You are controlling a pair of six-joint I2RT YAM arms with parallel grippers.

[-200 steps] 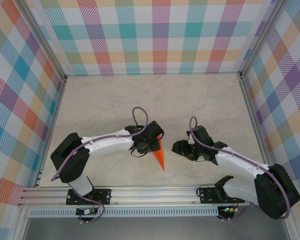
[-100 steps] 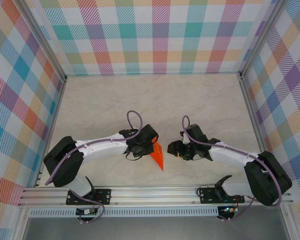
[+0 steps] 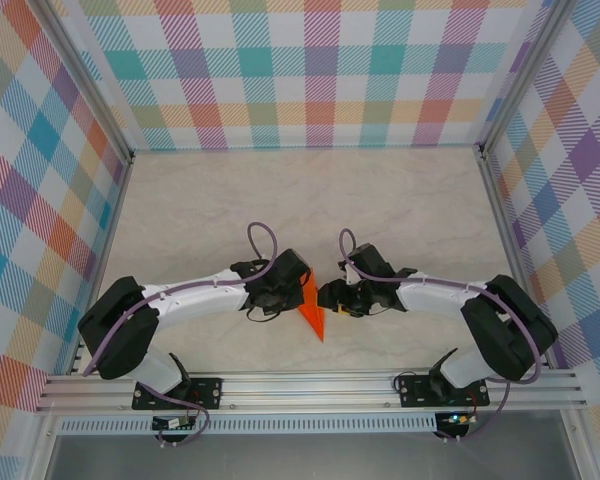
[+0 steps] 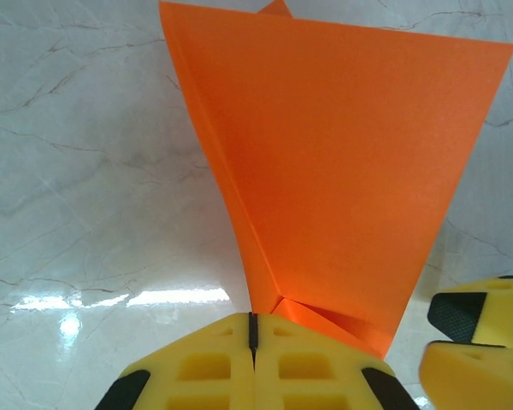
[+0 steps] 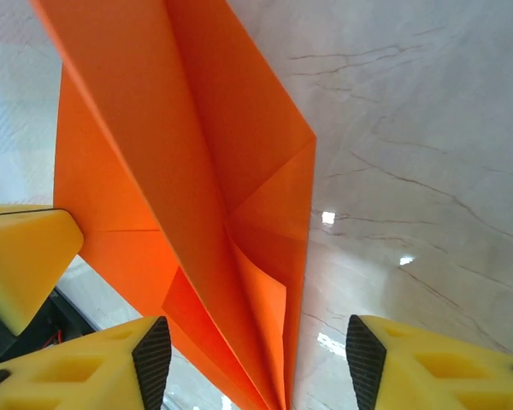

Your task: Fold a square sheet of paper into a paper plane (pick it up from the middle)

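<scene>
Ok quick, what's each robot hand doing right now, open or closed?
Left gripper: shut on the folded bright orange paper sheet.
Right gripper: open, both fingers just right of the paper, not clamping it.

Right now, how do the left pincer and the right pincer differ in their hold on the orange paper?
The left pincer is shut, its fingers pressed together on the folded orange paper; the right pincer is open, its fingers spread just right of the paper. In the top view the left pincer reaches the paper from the left, the right pincer from the right. Both have yellow fingers.
</scene>
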